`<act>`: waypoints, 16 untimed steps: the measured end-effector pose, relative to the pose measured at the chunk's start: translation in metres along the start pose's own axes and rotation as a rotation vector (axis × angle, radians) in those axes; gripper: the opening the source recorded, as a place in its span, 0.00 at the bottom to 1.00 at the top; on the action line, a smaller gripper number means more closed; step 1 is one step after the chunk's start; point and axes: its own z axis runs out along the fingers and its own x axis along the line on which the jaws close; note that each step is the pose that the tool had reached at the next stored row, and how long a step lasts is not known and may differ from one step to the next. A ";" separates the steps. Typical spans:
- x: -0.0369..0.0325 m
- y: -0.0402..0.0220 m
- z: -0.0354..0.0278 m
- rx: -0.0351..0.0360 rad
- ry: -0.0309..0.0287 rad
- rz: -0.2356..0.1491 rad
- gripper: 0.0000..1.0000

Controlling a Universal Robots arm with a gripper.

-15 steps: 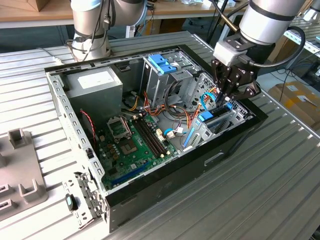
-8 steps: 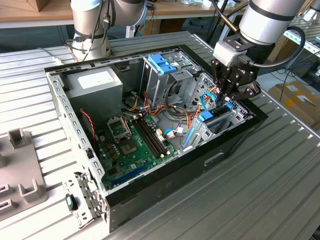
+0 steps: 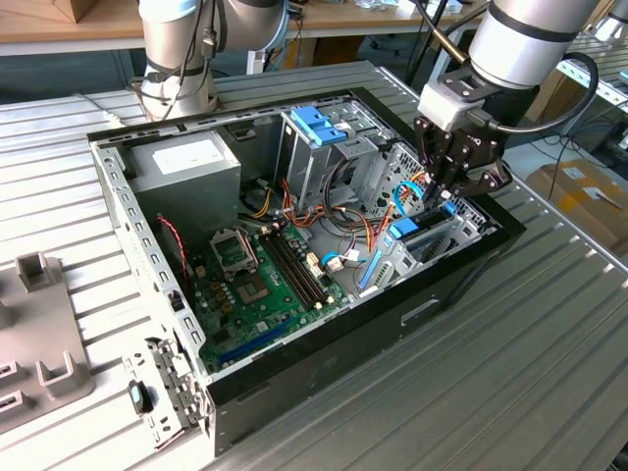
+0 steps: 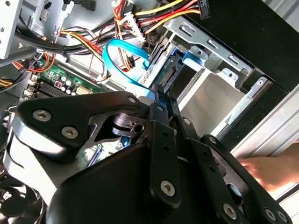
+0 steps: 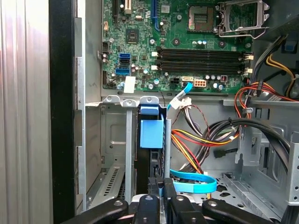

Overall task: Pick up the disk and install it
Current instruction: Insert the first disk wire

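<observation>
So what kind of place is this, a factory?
Probably a robotics lab or workshop: a robot arm reaches into an opened computer case on a ribbed metal table, with wooden workbenches behind.

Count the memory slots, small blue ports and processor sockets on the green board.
Long black memory slots: 4
Small blue ports: 2
Square grey processor socket: 1
Total: 7

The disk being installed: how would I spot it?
Find the open computer case, then the metal bay at its end below the gripper. The disk stands on edge there, a flat slab capped with light-blue plastic; the slot beside it is bare metal.
</observation>
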 end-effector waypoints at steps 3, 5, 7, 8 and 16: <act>0.0000 0.0010 0.0011 0.0070 0.0002 -0.001 0.16; 0.0000 0.0031 0.0019 0.0108 0.0000 -0.001 0.16; -0.0001 0.0049 0.0025 0.0136 0.0001 -0.001 0.16; -0.0002 0.0053 0.0029 0.0146 0.0003 -0.001 0.16; 0.0000 0.0062 0.0054 0.0198 0.0003 -0.003 0.16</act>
